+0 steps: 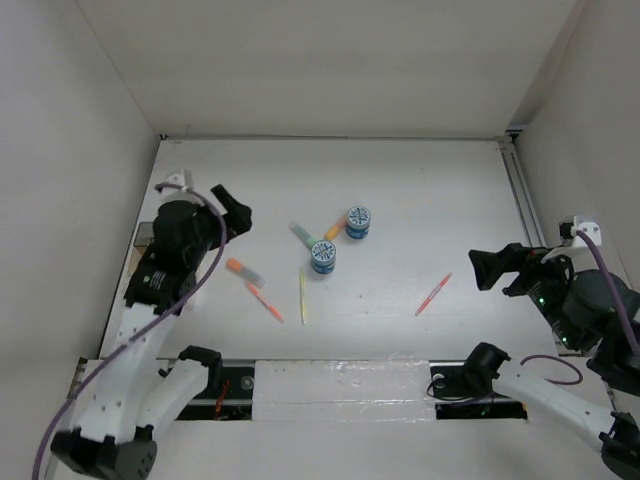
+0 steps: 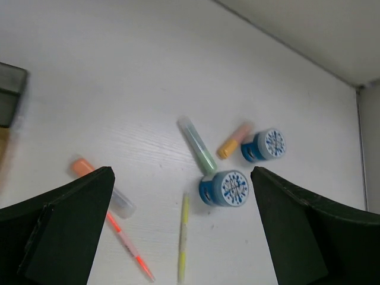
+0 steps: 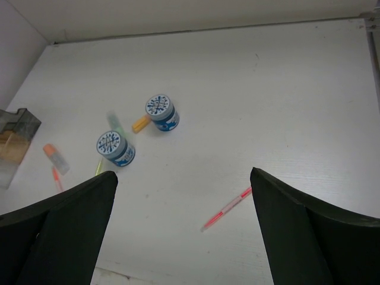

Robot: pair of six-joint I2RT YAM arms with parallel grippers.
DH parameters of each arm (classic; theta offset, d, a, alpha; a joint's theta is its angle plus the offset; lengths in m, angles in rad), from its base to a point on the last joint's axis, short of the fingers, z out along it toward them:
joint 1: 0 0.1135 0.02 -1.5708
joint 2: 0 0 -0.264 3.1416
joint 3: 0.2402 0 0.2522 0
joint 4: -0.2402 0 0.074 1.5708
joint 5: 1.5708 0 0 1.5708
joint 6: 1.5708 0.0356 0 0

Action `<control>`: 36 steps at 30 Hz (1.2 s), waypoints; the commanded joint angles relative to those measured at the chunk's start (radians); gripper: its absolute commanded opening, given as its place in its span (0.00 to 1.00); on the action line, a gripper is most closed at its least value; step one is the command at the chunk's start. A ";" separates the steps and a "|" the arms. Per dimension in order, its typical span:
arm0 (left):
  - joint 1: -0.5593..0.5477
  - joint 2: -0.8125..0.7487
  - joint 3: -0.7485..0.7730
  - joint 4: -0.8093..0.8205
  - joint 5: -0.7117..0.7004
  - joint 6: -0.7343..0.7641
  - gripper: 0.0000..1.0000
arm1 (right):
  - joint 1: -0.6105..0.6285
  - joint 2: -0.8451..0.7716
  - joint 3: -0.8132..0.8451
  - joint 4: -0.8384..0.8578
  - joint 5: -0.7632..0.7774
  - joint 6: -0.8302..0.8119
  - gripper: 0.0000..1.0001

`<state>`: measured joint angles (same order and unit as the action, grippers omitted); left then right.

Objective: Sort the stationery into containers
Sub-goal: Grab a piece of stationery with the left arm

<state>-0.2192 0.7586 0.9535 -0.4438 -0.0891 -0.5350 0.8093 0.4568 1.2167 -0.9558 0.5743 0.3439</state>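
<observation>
Left wrist view: my left gripper (image 2: pixel 182 178) hangs released, fingers wide, holding nothing. Nearest lie a yellow pen (image 2: pixel 183 243) and an orange-red pen (image 2: pixel 127 243). Beyond them a blue-and-white cylinder (image 2: pixel 224 188) stands beside a green highlighter (image 2: pixel 198 145); its lid pattern is possibly lettering, too small to read. The tray (image 2: pixel 10 83) sits at the far left edge. My right gripper (image 3: pixel 184 178) is likewise spread, with a pink pen (image 3: pixel 227 209) ahead of it.

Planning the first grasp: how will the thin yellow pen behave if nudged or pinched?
The yellow pen lies flat, thin and round-looking: a sideways nudge would probably roll it. Straight and slim, it seems stiff and light, maybe hard to pinch.
</observation>
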 commanded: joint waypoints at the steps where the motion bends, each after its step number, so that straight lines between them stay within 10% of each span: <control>1: -0.124 0.126 -0.022 0.140 0.120 -0.032 1.00 | 0.005 0.060 -0.037 0.066 -0.040 0.010 1.00; 11: -0.621 0.609 0.166 0.139 -0.320 -0.174 1.00 | 0.014 0.083 -0.117 0.158 -0.183 0.010 1.00; 36: -0.634 0.932 0.263 0.063 -0.354 -0.194 0.99 | 0.014 0.016 -0.146 0.140 -0.192 0.020 1.00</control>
<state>-0.8536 1.6875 1.2026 -0.3691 -0.4244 -0.7128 0.8135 0.4820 1.0691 -0.8593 0.3874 0.3588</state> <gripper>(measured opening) 0.989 0.999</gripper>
